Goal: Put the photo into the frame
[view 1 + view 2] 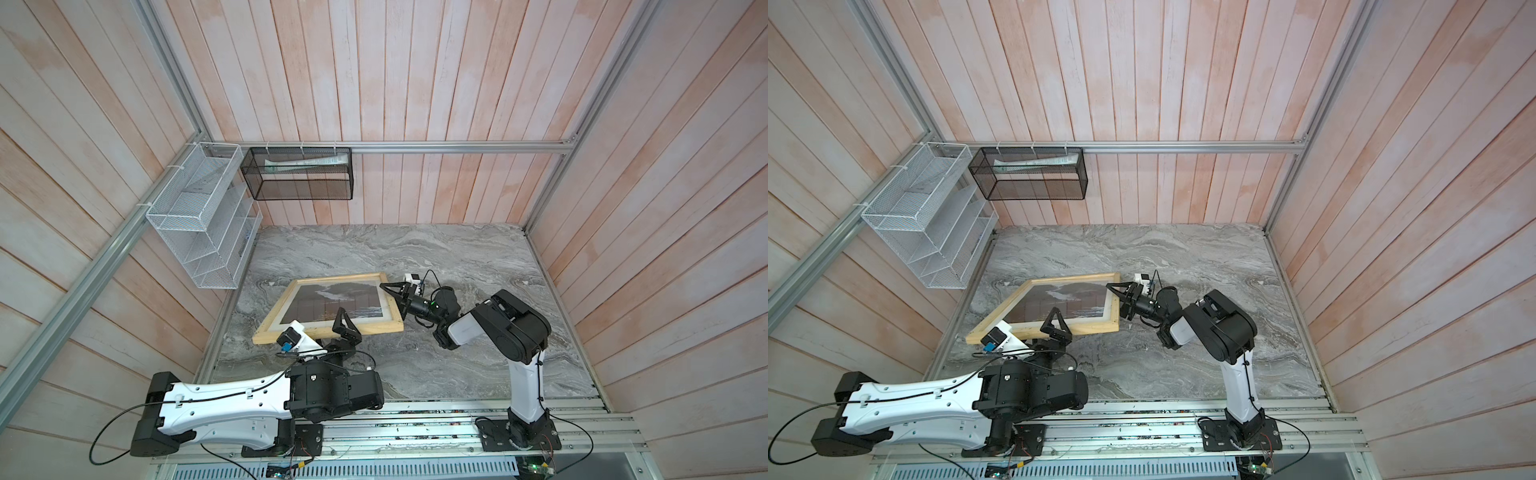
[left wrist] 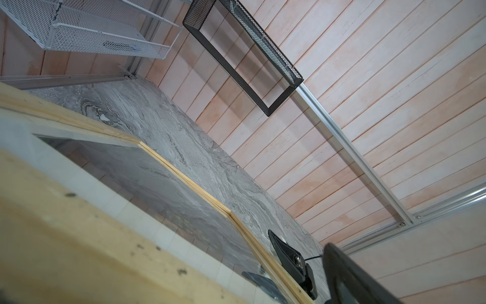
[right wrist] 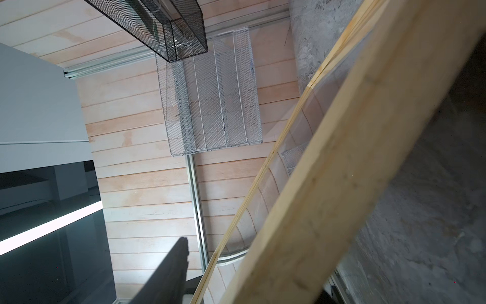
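Observation:
The frame [image 1: 374, 328] [image 1: 1092, 328], pale wood, lies at an angle on the left half of the marble table [image 1: 457, 257]. The photo [image 1: 328, 303] [image 1: 1059, 301], dark hills with a white waterfall, shows inside it behind reflecting glass, with a white border around it. My left gripper [image 1: 345, 326] [image 1: 1054, 324] stands open at the frame's near long bar. In the left wrist view that bar [image 2: 65, 237] fills the foreground beside one black finger [image 2: 352, 279]. My right gripper [image 1: 392, 301] [image 1: 1115, 302] is part open around the frame's right bar [image 3: 342, 158]. One finger [image 3: 168, 271] is over the glass and the other is hidden behind the bar.
A white mesh rack [image 1: 199, 216] hangs on the left wall. A black mesh basket [image 1: 297, 174] with a rolled paper in it hangs on the back wall. Plank walls close in the table on three sides. Both arm bases stand along the front rail.

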Tool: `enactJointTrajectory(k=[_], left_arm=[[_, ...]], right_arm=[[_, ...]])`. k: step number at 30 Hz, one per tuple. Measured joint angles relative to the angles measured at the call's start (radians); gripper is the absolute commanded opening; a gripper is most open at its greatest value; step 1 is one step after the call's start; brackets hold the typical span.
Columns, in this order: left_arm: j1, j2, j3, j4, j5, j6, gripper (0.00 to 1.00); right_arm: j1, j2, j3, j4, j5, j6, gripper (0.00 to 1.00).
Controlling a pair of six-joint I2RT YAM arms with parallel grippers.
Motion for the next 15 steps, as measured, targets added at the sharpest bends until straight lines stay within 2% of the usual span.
enactJointTrajectory(k=[8, 11, 15], left_arm=[[-0.009, -0.038, -0.010, 0.055, 0.060, 0.000, 1.00], [-0.009, -0.076, -0.013, 0.140, 0.091, 0.000, 1.00], [-0.002, -0.164, -0.071, 0.342, 0.131, 0.038, 1.00]], right_arm=[[-0.025, 0.000, 0.030, -0.070, -0.042, 0.004, 0.46], [-0.040, 0.000, 0.037, -0.094, -0.047, 0.003, 0.44], [-0.061, 0.000, 0.053, -0.119, -0.047, -0.024, 0.44]])
